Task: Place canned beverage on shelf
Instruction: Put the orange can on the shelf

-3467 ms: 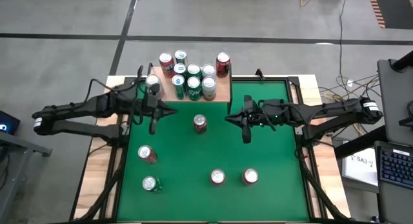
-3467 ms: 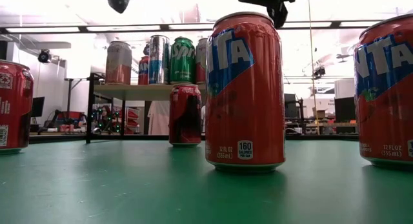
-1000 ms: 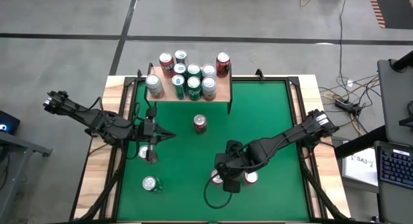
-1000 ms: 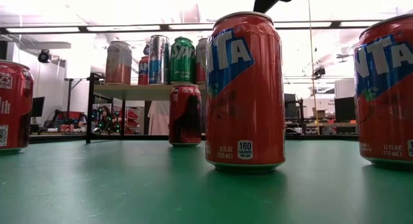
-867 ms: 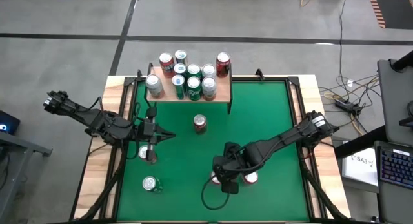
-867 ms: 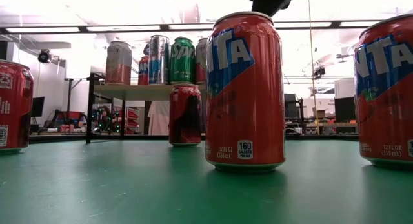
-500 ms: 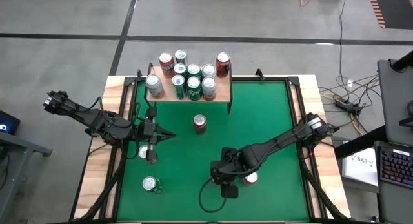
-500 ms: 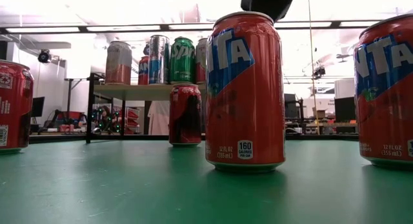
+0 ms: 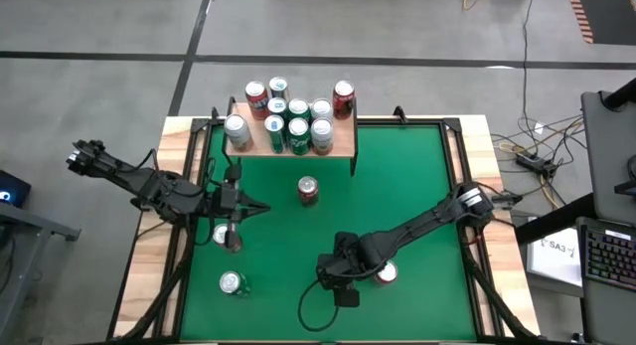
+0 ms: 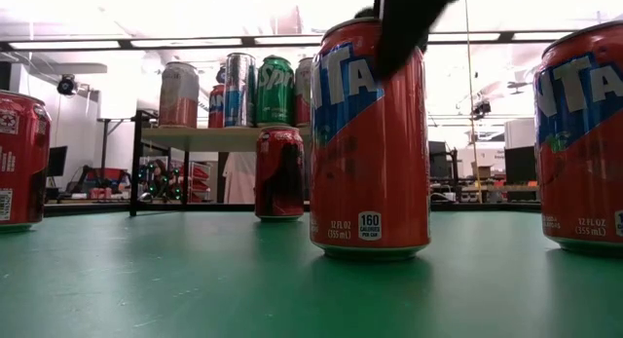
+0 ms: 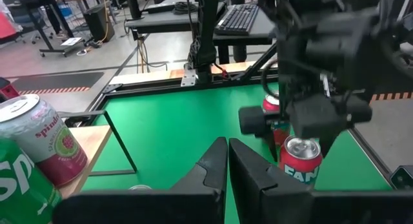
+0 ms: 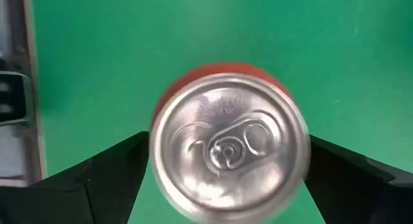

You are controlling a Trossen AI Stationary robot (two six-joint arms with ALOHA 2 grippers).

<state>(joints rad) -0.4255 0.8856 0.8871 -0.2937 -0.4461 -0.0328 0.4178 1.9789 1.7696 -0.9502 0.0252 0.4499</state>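
Straddling an orange Fanta can (image 12: pixel 227 140) from above, the right pincer (image 9: pixel 338 275) stands wide, one finger (image 12: pixel 90 179) either side of the lid, not clamped; lower centre of the high view. The can stands upright on the green counter (image 9: pixel 397 196). The shelf (image 9: pixel 343 141), upper centre, carries a cluster of cans. Left pincer (image 9: pixel 260 209) sits closed, empty, at centre left.

High cam looks straight down on the whole green table (image 9: pixel 417 186). Low cam sits at tabletop level, v. close to the Fanta can (image 10: pixel 368 138). Right wrist cam looks straight down on that can's top; left wrist cam sees it across the table.
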